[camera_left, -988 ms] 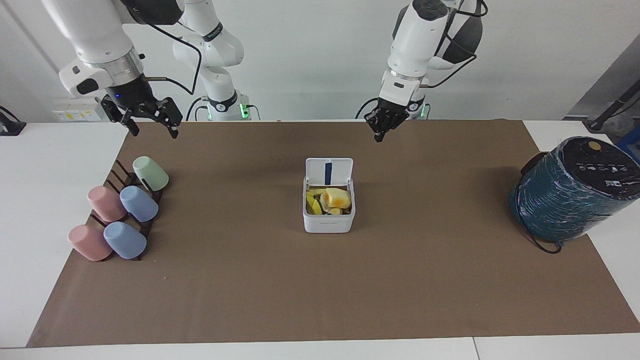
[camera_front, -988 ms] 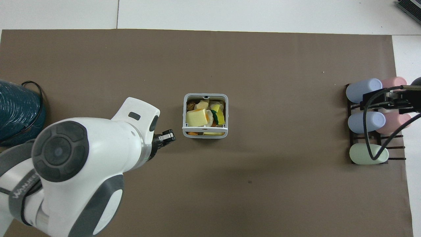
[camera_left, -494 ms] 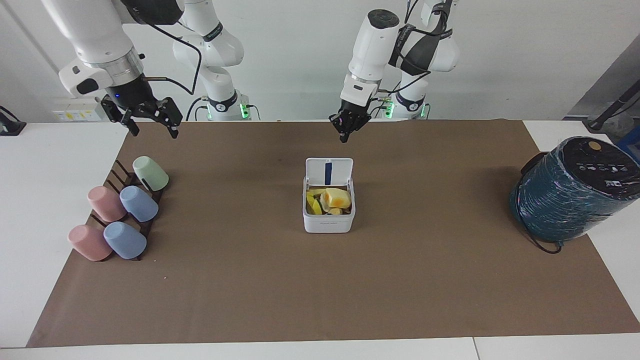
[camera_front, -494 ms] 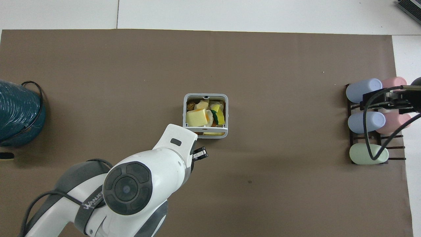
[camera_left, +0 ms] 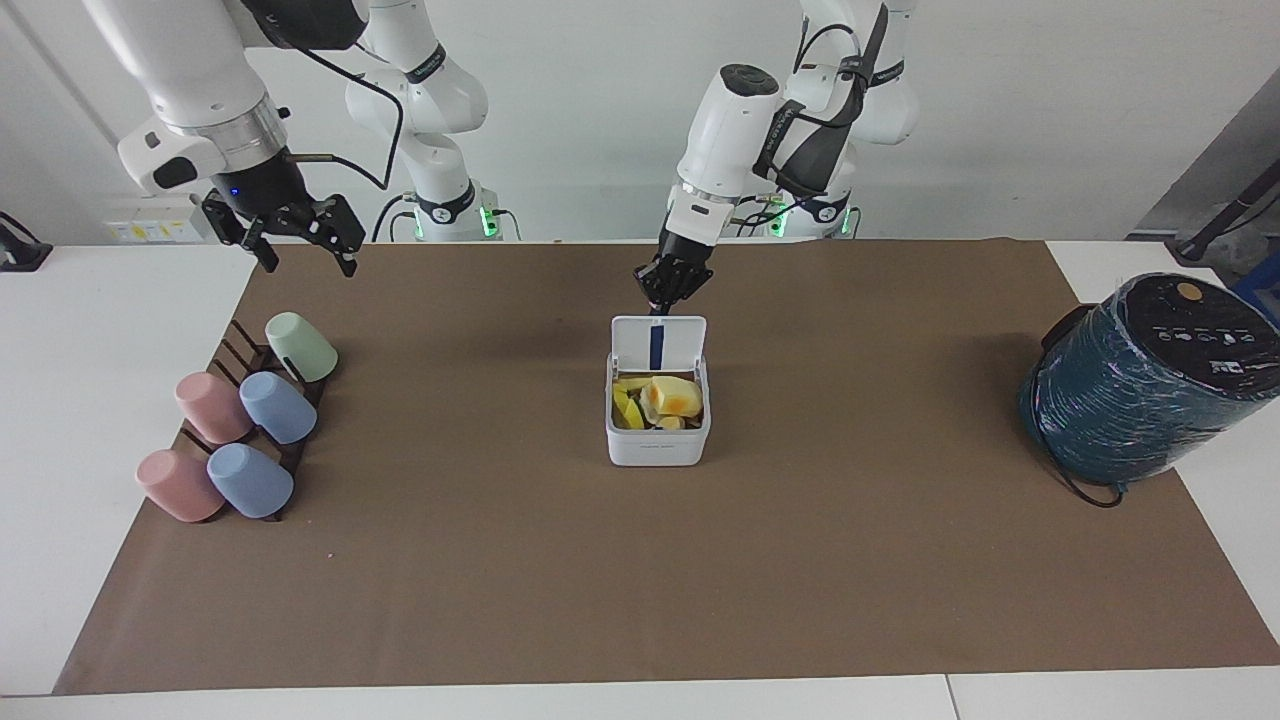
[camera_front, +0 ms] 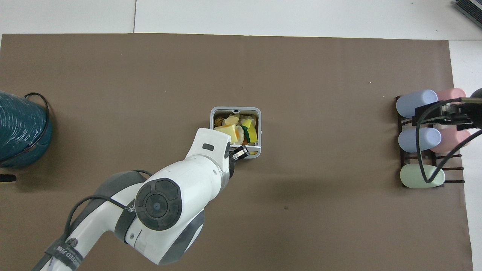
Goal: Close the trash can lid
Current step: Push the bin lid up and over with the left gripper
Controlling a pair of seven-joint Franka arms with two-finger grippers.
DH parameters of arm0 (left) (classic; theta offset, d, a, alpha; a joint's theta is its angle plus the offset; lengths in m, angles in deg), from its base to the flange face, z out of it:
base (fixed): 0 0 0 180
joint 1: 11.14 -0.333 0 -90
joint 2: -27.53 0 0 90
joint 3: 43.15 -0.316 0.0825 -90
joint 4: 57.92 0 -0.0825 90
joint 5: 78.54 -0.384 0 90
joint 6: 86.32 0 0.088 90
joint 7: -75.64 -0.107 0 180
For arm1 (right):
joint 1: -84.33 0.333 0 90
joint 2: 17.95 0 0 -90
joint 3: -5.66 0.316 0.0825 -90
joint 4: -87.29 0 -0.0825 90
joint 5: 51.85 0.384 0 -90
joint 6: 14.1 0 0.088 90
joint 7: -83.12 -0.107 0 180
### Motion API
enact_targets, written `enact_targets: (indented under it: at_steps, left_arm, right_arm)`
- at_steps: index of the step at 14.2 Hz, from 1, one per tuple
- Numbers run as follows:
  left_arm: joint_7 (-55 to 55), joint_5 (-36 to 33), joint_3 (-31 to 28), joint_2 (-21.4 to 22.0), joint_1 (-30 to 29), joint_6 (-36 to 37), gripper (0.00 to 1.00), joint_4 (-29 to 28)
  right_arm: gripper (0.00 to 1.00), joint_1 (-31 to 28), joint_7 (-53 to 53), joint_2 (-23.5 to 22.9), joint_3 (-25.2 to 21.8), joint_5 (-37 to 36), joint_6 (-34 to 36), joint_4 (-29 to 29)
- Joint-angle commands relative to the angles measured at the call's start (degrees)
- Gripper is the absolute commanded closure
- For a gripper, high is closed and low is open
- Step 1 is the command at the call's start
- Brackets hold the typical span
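In the facing view your left gripper, fingers drawn close together and holding nothing, hangs just above the upright lid of the trash can at mid-table. Push too low and the whole can may slide instead. The right gripper waits spread wide (over the cup-rack corner).

Overhead, the arm hides the lid; contact probably hasn't happened.

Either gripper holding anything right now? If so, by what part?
Nothing is held. The left gripper is at the top edge of the upright lid of the trash can, not clamped on it. The right gripper waits above the cup rack.
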Motion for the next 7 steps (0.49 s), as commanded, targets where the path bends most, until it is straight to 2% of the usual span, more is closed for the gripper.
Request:
enact_targets:
  at_steps: [1,2,5,7]
  left_arm:
    - [0.8,1.9,-0.1,-3.4,-2.0,-6.3,0.97,1.5]
    - [0.8,2.2,-0.1,-5.1,-2.1,-8.4,0.97,2.7]
    - [0.6,3.1,-0.1,-6.2,-2.6,-9.8,0.97,3.6]
    - [0.6,3.8,-0.2,-8.0,-2.6,-13.2,0.97,3.8]
  right_arm:
    - [0.0,-0.1,1.6,1.3,0.0,-0.1,0.3,1.3]
    - [0.0,-0.1,1.6,1.3,0.0,-0.1,0.3,1.3]
    - [0.0,-0.1,1.6,1.3,0.0,-0.1,0.3,1.3]
    - [0.0,-0.1,1.6,1.3,0.0,-0.1,0.4,1.3]
